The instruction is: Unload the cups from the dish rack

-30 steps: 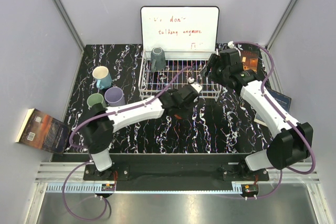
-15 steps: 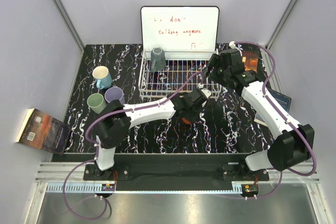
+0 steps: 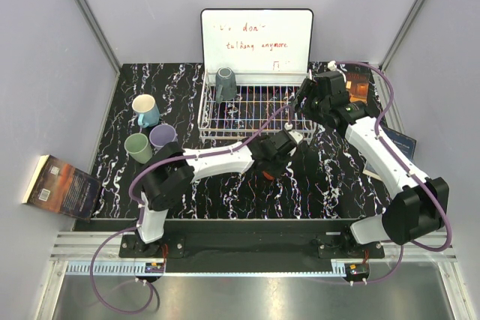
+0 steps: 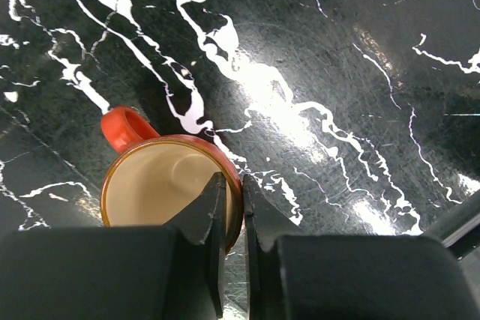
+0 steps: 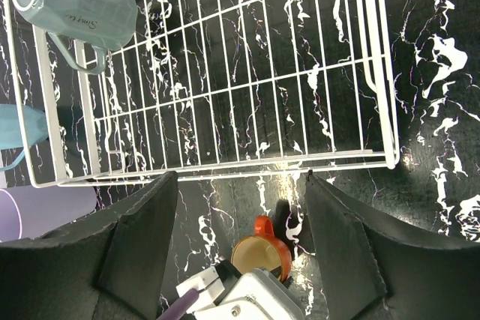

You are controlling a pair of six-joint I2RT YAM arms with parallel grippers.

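- Cups already out: the light blue cup [image 3: 145, 110], pale green cup [image 3: 137, 146] and lilac cup [image 3: 163, 137] stood on the worktop [image 3: 330, 192], at 9 o'clock of the dish rack [image 5: 225, 168].
- The left tool [image 4: 231, 185] pinched the orange cup [image 4: 169, 185] by its rim, outside the rack at 6 o'clock.
- The right tool [image 5: 240, 181] gaped wide over the rack, holding nothing.
- Only the dark grey cup [image 3: 225, 85], at the rack's 11 o'clock corner, was left to unload.

The black table [image 3: 330, 192], veined white like marble, carries the white wire dish rack [image 3: 240, 114] near its far edge. Behind the rack stands a whiteboard [image 3: 256, 39]. Left of the rack cluster a light blue mug [image 3: 145, 110], a pale green cup [image 3: 138, 147] and a lilac cup [image 3: 163, 137]. Just in front of the rack an orange cup [image 5: 261, 254] stands upright. Right of the rack lie a book [image 3: 358, 86] and a dark blue book [image 3: 397, 144]
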